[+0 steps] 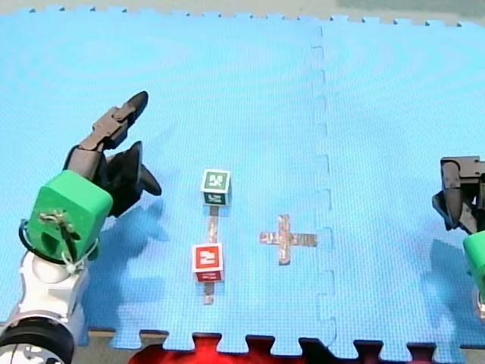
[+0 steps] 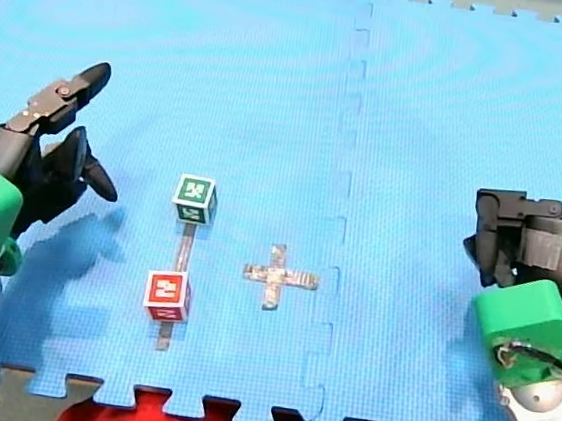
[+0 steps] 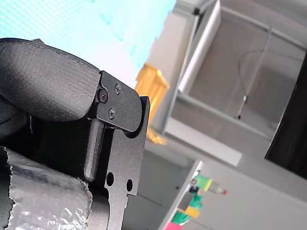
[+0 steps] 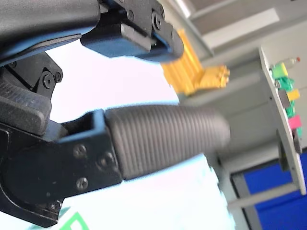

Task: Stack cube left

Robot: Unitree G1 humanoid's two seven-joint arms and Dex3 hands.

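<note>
The blue foam mat's (image 1: 379, 114) toothed near edge runs across the front, with a red surface (image 1: 227, 353) showing below it; just inside that edge a short end of grey tape strip (image 1: 208, 294) sticks out from under the red cube (image 1: 208, 262), which sits flat on the mat with a white label on top; the strip carries on beyond it to the green cube (image 1: 215, 186), which stands directly behind the red one, apart from it, also with a white-labelled top; to the right of the red cube, near but not touching, lies a tape cross (image 1: 286, 239).

The left hand (image 1: 121, 163) hangs over the mat to the left of the green cube, well apart from both cubes, its fingers stretched out and grasping nothing; the right hand (image 2: 514, 240) is far over at the mat's right side, fingers curled in, with nothing in them, and a grey tape wrap (image 2: 544, 243) on it.

A jigsaw seam (image 1: 324, 152) runs from the near edge to the far edge just right of the cross, between the cubes and the right hand; bare mat lies between the left hand and the cubes, and a wide stretch of it runs from behind the green cube to the scalloped far edge (image 1: 227, 15).
</note>
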